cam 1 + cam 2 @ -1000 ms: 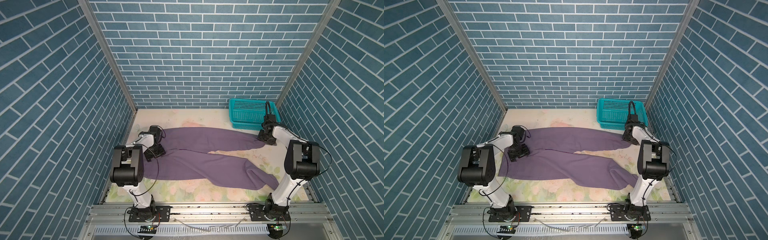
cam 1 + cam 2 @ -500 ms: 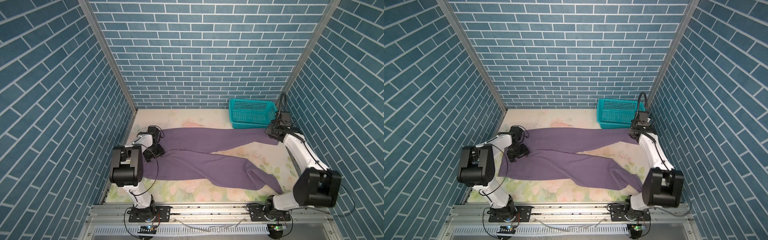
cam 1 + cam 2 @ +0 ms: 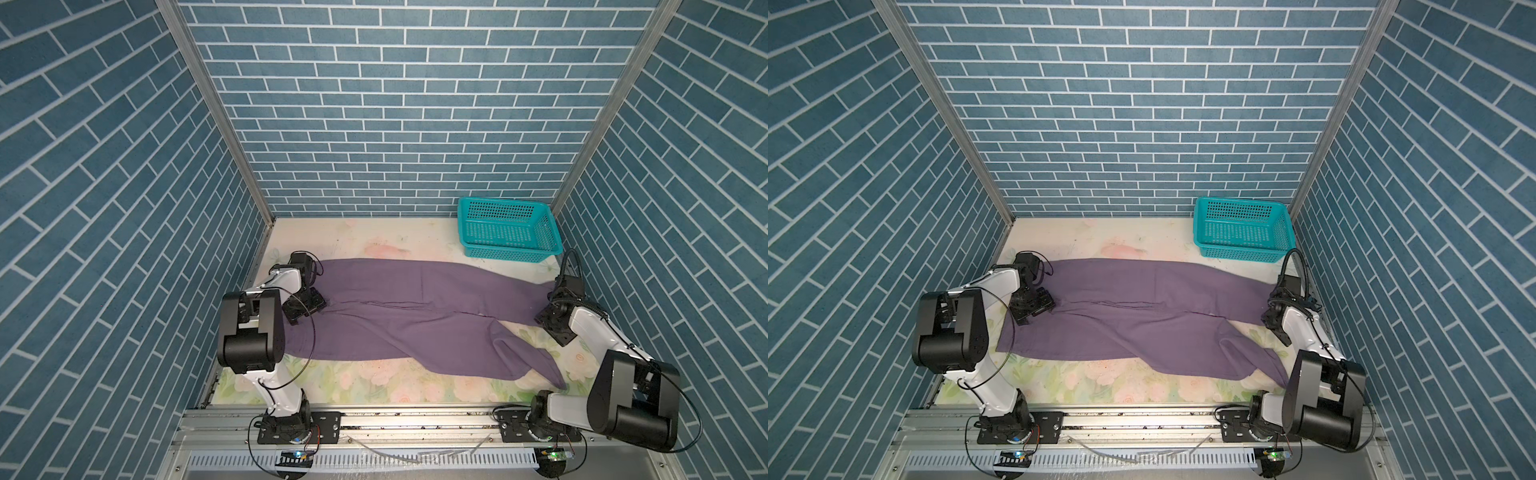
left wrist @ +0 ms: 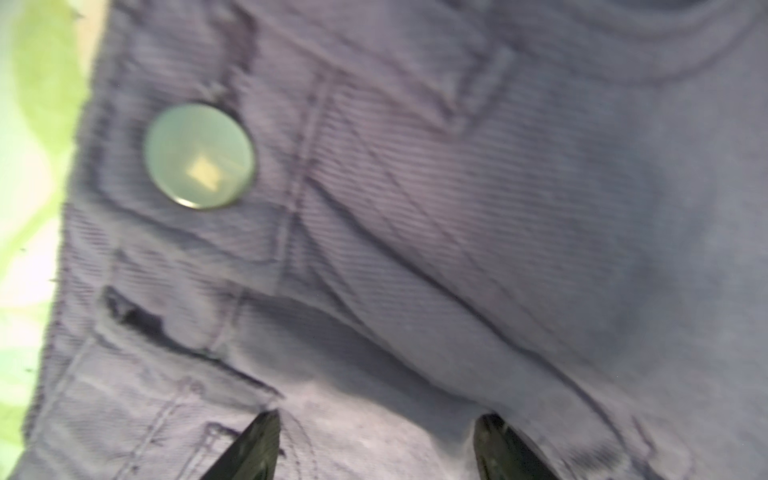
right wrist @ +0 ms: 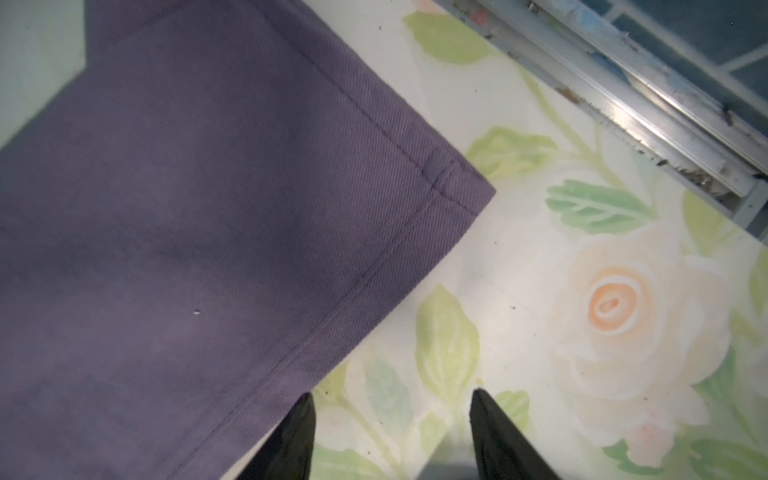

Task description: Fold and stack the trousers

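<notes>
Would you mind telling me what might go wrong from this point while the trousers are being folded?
1. The right gripper stands open beside the hem of the trousers, mostly over bare table; closing there may miss the cloth.
2. The near leg has a crease near its end, so folding now could trap wrinkles.
3. The left gripper is open over the waistband near the button; it might pinch the button and slip.

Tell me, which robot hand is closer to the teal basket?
Right. The right gripper is beside the hem of the trousers, just in front of the basket. The left gripper is far across the table, over the waistband.
</notes>
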`<state>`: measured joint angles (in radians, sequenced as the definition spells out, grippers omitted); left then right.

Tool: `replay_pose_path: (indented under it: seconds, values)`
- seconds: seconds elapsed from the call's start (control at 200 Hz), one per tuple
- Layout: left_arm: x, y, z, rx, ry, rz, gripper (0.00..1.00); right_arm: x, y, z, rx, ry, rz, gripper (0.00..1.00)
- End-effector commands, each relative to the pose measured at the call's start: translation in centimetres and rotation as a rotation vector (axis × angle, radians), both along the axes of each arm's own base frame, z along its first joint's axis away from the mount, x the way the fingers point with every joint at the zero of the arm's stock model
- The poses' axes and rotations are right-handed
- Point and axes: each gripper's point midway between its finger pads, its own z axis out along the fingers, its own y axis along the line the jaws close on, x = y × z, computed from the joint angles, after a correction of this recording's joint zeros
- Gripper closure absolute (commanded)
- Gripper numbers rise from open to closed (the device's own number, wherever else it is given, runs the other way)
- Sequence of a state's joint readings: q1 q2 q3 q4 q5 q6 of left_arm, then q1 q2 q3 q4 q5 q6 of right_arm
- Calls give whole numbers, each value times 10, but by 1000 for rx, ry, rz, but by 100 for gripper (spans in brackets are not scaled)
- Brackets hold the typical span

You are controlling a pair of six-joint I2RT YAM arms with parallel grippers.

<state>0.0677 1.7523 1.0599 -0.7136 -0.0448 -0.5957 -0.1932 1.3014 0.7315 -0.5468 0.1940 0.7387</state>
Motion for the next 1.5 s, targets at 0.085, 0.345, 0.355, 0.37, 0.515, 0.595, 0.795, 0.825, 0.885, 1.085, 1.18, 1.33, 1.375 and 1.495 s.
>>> replay_pose_path:
  seconds: [0.085, 0.345, 0.355, 0.37, 0.515, 0.595, 0.795, 0.825, 0.885, 1.085, 1.18, 1.33, 1.375, 1.495]
  values:
    - [-5, 23, 12, 109, 25, 34, 27, 43, -8, 45, -17, -132, -2, 40]
    - [42, -12, 46, 159, -44, -109, 30, 79, 12, 20, 31, -59, 123, 47]
    - [46, -15, 48, 158, -49, -120, 30, 79, 12, 20, 30, -55, 125, 46]
    - [49, -21, 49, 158, -53, -139, 30, 81, 11, 19, 28, -51, 129, 45]
    - [78, -74, 58, 118, -93, -280, 29, 94, 18, 2, 76, 31, 196, 43]
    - [85, -97, 56, 96, -97, -327, 29, 87, 22, -7, 97, 56, 186, 43]
    - [90, -117, 37, 66, -53, -388, 28, 49, 13, -17, 54, 144, 115, 31]
    - [89, -117, 34, 67, -44, -391, 27, 43, 10, -16, 43, 153, 104, 29]
    - [87, -116, 28, 70, -30, -398, 27, 33, 3, -11, 24, 164, 81, 26]
    - [80, -112, 13, 41, -10, -380, 27, 8, -24, 0, 16, 152, -14, 14]
    - [78, -112, 8, 25, -3, -375, 27, 9, -32, -4, 24, 141, -37, 17]
    - [75, -111, 7, 26, 14, -378, 27, 14, -39, -20, 52, 159, -52, 24]
    - [74, -110, 7, 28, 16, -379, 27, 15, -40, -25, 60, 164, -57, 24]
    - [72, -108, 8, 34, 17, -372, 27, 17, -41, -38, 76, 181, -61, 25]
